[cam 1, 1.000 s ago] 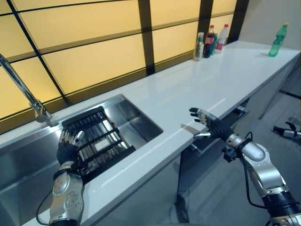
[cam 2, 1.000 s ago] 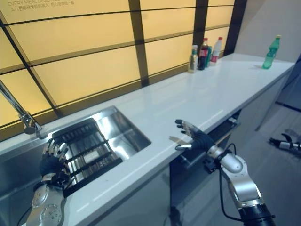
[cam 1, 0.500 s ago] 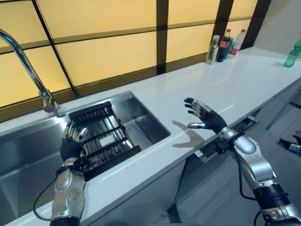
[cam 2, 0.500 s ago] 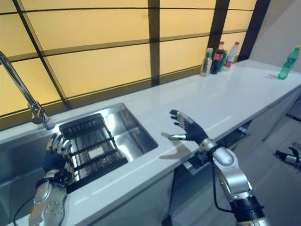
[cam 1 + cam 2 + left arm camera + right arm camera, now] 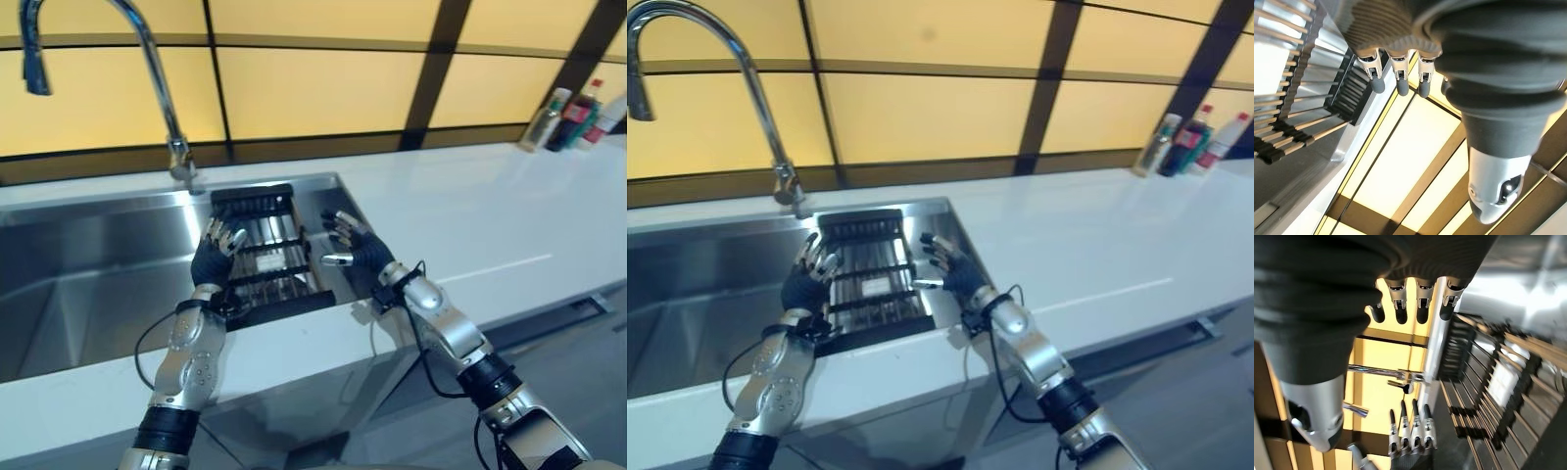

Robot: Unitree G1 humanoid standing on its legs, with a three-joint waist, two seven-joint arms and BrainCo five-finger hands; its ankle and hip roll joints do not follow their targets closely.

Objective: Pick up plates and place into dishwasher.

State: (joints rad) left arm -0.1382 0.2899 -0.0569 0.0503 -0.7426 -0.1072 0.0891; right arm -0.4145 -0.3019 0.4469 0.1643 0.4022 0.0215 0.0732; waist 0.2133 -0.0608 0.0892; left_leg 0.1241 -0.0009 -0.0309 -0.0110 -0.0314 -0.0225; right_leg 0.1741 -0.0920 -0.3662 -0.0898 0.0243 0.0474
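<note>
A black dish rack with metal bars lies in the right part of the steel sink; its bars hold nothing that I can make out. My left hand hovers at the rack's left side, open, with straight fingers and nothing in it. My right hand is over the rack's right edge, also open and holding nothing, its fingers spread. In the right wrist view the rack lies past my fingers, with the left hand beyond it.
A tall curved faucet rises behind the sink. White counter runs to the right, with bottles at its far end against the yellow panelled wall. A dark gap shows under the counter's front edge.
The camera has swung left toward the sink. My right hand has come from over the counter to the rack's right edge. The left hand stays by the rack's left side.
</note>
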